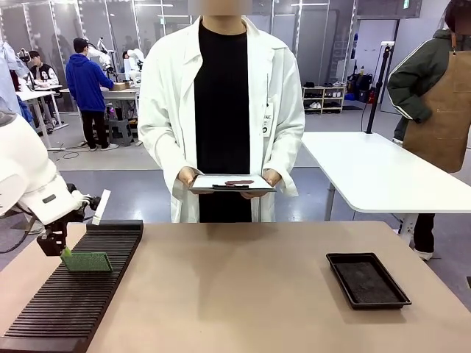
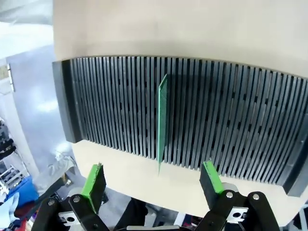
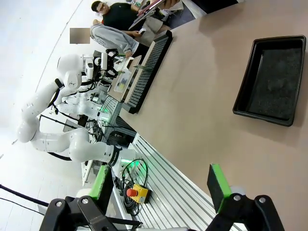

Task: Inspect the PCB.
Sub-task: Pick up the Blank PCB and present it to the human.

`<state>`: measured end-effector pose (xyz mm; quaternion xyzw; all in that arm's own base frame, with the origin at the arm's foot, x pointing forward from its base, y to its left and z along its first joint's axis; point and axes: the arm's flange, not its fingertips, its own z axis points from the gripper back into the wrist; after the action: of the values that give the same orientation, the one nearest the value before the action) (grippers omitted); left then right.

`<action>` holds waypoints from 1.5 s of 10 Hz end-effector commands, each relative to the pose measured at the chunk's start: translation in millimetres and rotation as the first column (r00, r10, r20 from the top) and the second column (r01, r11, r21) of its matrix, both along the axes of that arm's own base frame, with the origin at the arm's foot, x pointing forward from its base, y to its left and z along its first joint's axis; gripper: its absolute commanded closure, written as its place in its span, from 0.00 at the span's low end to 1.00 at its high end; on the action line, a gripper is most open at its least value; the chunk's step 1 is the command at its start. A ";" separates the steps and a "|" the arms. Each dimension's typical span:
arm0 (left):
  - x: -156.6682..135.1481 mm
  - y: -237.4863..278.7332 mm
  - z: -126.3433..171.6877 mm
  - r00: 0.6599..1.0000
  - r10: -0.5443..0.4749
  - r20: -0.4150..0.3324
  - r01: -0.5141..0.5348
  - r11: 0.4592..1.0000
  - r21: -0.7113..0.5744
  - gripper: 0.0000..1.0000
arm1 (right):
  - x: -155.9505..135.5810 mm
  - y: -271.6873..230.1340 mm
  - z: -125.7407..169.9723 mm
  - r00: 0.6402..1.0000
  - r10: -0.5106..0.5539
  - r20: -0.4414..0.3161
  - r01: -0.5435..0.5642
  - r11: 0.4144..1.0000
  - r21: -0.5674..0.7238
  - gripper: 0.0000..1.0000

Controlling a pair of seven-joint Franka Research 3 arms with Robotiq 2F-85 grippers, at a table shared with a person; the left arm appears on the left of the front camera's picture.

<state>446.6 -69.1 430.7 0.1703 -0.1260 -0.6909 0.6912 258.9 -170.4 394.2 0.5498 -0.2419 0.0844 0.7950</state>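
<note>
Currently looks pre-grasp: left tool (image 2: 153,169) wide open over the PCB (image 2: 162,120), upright in the slotted rack (image 2: 240,110). Next, probably: lower, close across the board's thin faces. Right tool (image 3: 159,172) wide too, empty.

the pcb (image 1: 87,262), a thin green board with a dotted face, stands on its long edge in a slot of the black rack (image 1: 66,309) by the table's (image 1: 235,294) left edge.
</note>
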 end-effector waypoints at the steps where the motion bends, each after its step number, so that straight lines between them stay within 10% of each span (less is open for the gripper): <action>1: 21.0 7.5 -6.4 1.000 0.012 -0.015 -0.012 1.000 0.015 0.00 | 0.8 -0.4 0.1 1.000 0.003 0.024 -0.004 1.000 0.009 0.00; 11: 66.8 36.0 -65.0 0.984 0.073 -0.165 -0.078 0.997 -0.023 0.00 | 0.8 -0.4 0.1 1.000 0.003 0.024 -0.004 1.000 0.009 0.00; 14: 70.8 37.8 -71.7 0.984 0.051 -0.172 -0.058 0.997 -0.040 0.89 | 0.8 -0.4 0.1 1.000 0.003 0.024 -0.004 1.000 0.009 0.00; 15: 70.6 37.8 -73.4 0.983 0.049 -0.175 -0.055 0.998 -0.028 0.65 | 0.8 -0.4 0.1 1.000 0.003 0.024 -0.004 1.000 0.009 0.00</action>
<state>509.1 -36.5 356.0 0.1096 -0.0705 -0.6743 0.7269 259.0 -170.4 393.8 0.5512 -0.2409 0.0847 0.7943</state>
